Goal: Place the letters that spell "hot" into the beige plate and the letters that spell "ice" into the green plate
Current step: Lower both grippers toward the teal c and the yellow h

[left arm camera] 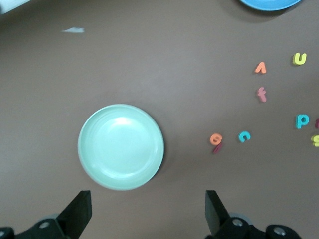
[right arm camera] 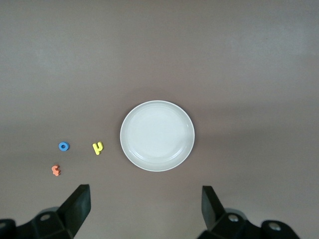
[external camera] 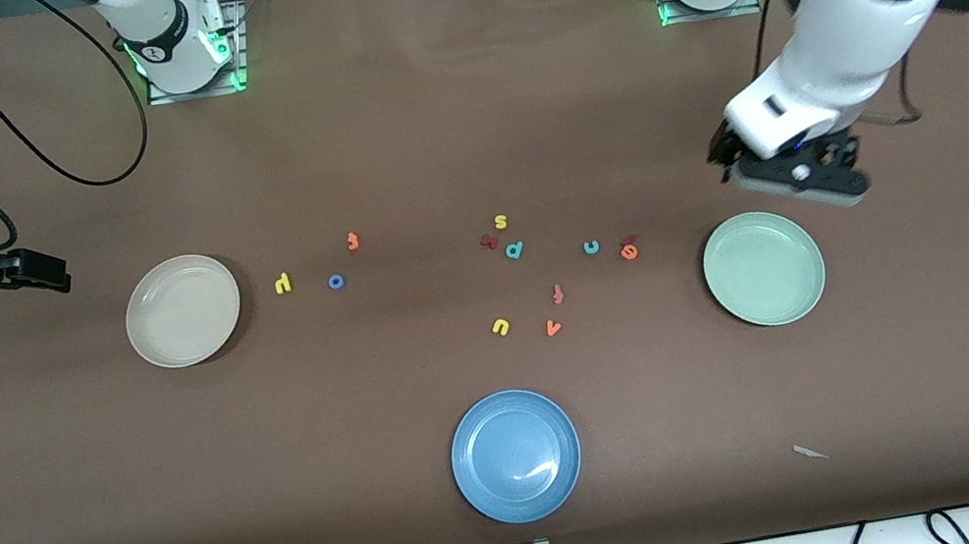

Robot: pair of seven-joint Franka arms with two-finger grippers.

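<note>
Brown desk (external camera: 419, 124) carries three plates and scattered foam letters.

Beige plate (external camera: 182, 310) sits toward the right arm's end, empty. Just beside it, toward desk centre: yellow h (external camera: 282, 285), blue o (external camera: 336, 281), orange t (external camera: 353, 241).

Green plate (external camera: 764, 268) sits toward the left arm's end, empty. Near it: teal c (external camera: 591, 246), orange e (external camera: 629, 251), with maroon i (external camera: 629, 239) touching the e.

Blue plate (external camera: 516, 455) lies near the desk edge closest to the front cam.

Left tool (left arm camera: 147, 211): fingers spread wide, nothing held, up over the desk just beside the green plate.

Right tool (right arm camera: 144, 209): fingers spread wide, nothing held, up near the right arm's end of the desk by the beige plate.
</note>
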